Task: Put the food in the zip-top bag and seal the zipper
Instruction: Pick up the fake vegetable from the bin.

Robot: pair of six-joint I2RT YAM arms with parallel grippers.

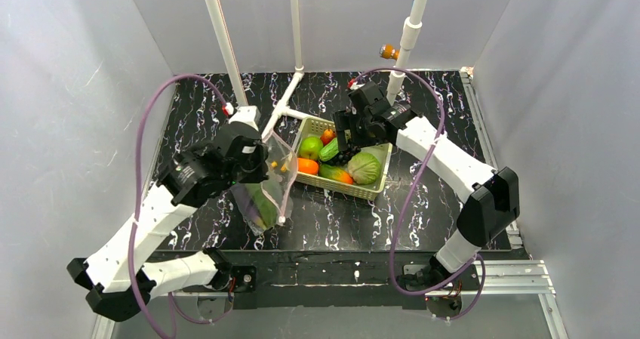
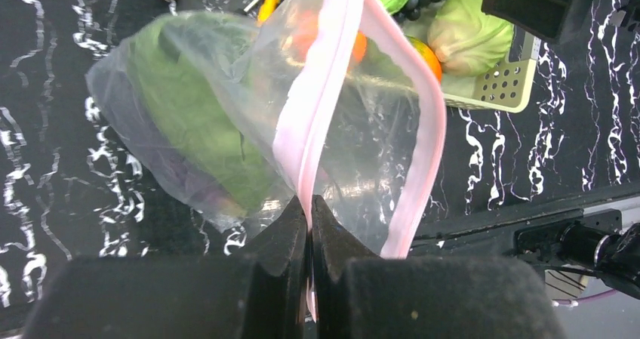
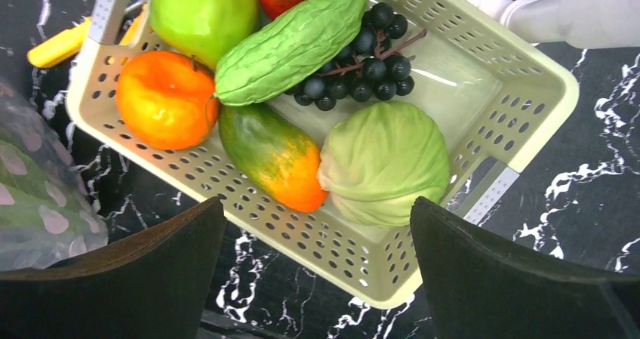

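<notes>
- The left jaws are pinching the zip-top bag (image 2: 362, 150) by its zipper (image 2: 317, 105), left of the basket (image 3: 302, 233).
- The right jaws are hanging spread wide above the cabbage (image 3: 385, 161) in the basket.
- Inside the bag, something green is lying.

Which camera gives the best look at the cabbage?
The right wrist view: the cabbage sits large and clear in the basket. The top view shows it small; the left wrist view, distant near the upper edge.
</notes>
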